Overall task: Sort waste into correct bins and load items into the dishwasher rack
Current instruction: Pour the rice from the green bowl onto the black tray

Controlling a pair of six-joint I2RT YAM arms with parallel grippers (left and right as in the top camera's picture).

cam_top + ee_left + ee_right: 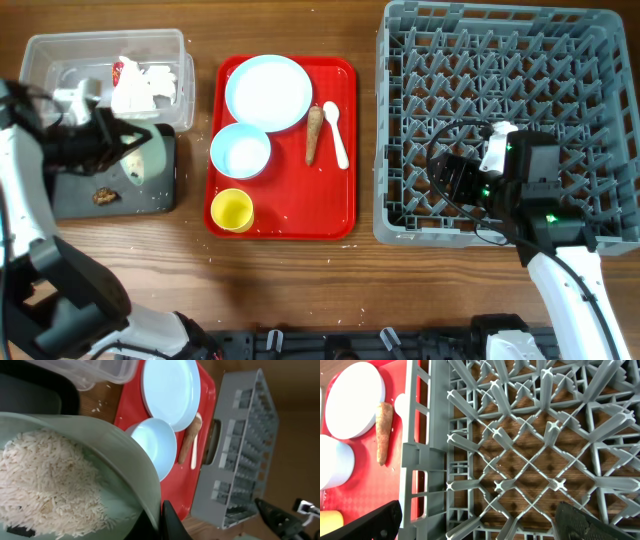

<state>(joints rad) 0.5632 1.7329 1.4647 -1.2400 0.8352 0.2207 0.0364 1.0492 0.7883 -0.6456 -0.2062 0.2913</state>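
My left gripper is shut on the rim of a mint-green bowl. It holds the bowl tilted over the black tray, and white rice lies inside the bowl. A small dark lump lies on the black tray. The clear tub holds a red-and-white wrapper and napkins. My right gripper is open and empty over the front left of the grey rack.
A red serving tray sits between the bins and the rack. It carries a pale blue plate, a pale blue bowl, a yellow cup, a brown root and a white spoon.
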